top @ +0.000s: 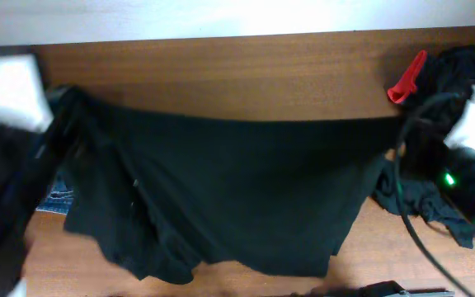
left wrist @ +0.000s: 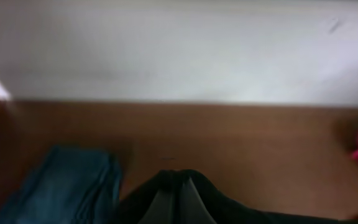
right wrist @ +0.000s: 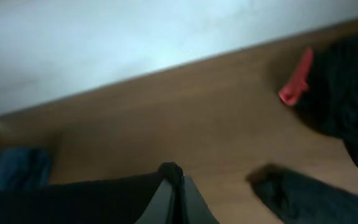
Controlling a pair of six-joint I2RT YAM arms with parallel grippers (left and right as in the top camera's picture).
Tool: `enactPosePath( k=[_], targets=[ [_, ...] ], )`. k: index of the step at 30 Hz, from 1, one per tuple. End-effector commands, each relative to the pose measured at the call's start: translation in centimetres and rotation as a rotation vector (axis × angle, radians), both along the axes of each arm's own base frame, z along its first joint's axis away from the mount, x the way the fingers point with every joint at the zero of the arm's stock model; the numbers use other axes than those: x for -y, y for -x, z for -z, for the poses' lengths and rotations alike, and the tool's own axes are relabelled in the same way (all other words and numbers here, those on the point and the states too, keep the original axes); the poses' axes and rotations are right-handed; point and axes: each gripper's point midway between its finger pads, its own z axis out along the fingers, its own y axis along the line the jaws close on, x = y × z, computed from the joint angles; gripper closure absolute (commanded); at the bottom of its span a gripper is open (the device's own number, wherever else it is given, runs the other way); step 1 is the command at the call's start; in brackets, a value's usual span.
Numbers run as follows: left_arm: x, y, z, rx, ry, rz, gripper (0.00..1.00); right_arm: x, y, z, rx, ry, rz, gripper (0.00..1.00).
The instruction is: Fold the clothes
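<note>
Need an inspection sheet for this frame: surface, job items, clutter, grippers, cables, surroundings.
Surface: wooden table.
Job's things: black shirt stretched between both grippers, lower part hanging above the table; loose black fabric and a black pile on the right.
Clutter: blue jeans partly hidden by the shirt; red object beside the pile.
Grippers: left gripper and right gripper each shut on the shirt.
Cables: black cable near the right arm.
Surroundings: white wall behind the table.

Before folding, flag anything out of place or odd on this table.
A red piece of cloth lies beside the crumpled black pile at far right. Blue jeans poke out from under the bunched left edge of the black shirt.
</note>
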Motion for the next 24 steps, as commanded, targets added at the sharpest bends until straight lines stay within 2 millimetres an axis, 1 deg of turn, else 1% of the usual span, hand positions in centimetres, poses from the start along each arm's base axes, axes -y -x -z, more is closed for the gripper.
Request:
enactPosePath(
  k=[1, 2, 3, 4, 5, 6, 7, 8, 9, 11, 12, 13, 14, 15, 16, 18, 19, 20, 21, 23, 24],
  targets=[
    [0.3, -7.5, 6.0, -0.183, -0.058, -0.025, 1.00, 0.9, -5.2, 4.9, -0.186, 0.077, 0.075, 0.96],
    [0.6, -9.9, 8.1, -0.234, -0.075, -0.021, 1.00, 0.8, -6.5, 6.4, -0.237, 0.093, 0.081, 0.96],
    [0.7, -11.2, 9.4, -0.265, -0.083, -0.022, 1.00, 0.8, -7.8, 8.0, -0.284, 0.109, 0.087, 0.96],
    [0.9, -12.8, 11.0, -0.298, -0.088, -0.022, 0.99, 0.8, -8.8, 9.0, -0.313, 0.121, 0.094, 0.96],
    [1.0, -13.7, 12.0, -0.319, -0.091, -0.021, 1.00, 0.9, -9.9, 10.2, -0.345, 0.138, 0.103, 0.96],
    [1.2, -15.4, 14.0, -0.354, -0.096, -0.021, 1.00, 0.9, -11.4, 11.9, -0.384, 0.159, 0.106, 0.96],
    [1.4, -16.5, 15.3, -0.375, -0.098, -0.020, 0.99, 0.9, -12.4, 13.1, -0.407, 0.176, 0.107, 0.96],
    [1.5, -18.0, 16.9, -0.396, -0.103, -0.020, 0.99, 0.9, -13.7, 14.4, -0.427, 0.198, 0.101, 0.96],
    [1.6, -18.9, 17.9, -0.403, -0.108, -0.024, 0.99, 0.7, -14.8, 15.5, -0.442, 0.211, 0.091, 0.96],
    [1.9, -21.6, 20.7, -0.421, -0.128, -0.013, 0.97, 0.7, -17.2, 17.9, -0.462, 0.228, 0.081, 0.96],
    [2.1, -23.6, 22.8, -0.424, -0.141, -0.008, 0.94, 1.1, -19.4, 19.8, -0.464, 0.241, 0.091, 0.96],
    [2.2, -24.8, 24.0, -0.419, -0.147, -0.003, 0.94, 1.6, -20.6, 20.6, -0.455, 0.252, 0.106, 0.96],
    [2.3, -25.9, 24.7, -0.405, -0.157, -0.003, 0.89, 2.3, -21.8, 21.3, -0.439, 0.262, 0.134, 0.95],
    [2.1, -27.5, 25.7, -0.380, -0.193, 0.000, 0.79, 3.0, -22.8, 21.7, -0.426, 0.269, 0.157, 0.86],
    [1.8, -28.3, 26.2, -0.368, -0.219, -0.012, 0.59, 3.7, -23.5, 22.0, -0.412, 0.277, 0.181, 0.78],
    [0.1, -29.7, 26.8, -0.340, -0.276, -0.096, 0.25, 5.6, -24.5, 22.2, -0.392, 0.290, 0.210, 0.46],
    [-0.3, -29.8, 26.7, -0.337, -0.285, -0.111, 0.22, 6.1, -24.5, 22.2, -0.393, 0.288, 0.219, 0.42],
    [-1.2, -29.8, 26.4, -0.330, -0.305, -0.145, 0.18, 7.1, -24.2, 22.0, -0.398, 0.274, 0.234, 0.39],
    [-1.7, -29.7, 26.1, -0.327, -0.310, -0.159, 0.17, 7.5, -23.9, 22.0, -0.409, 0.262, 0.235, 0.38],
    [-2.3, -29.1, 26.0, -0.347, -0.311, -0.166, 0.15, 7.6, -22.9, 22.3, -0.447, 0.228, 0.216, 0.36],
    [-2.5, -28.4, 26.3, -0.380, -0.315, -0.162, 0.15, 7.3, -22.1, 22.6, -0.477, 0.204, 0.194, 0.36]
  ],
)
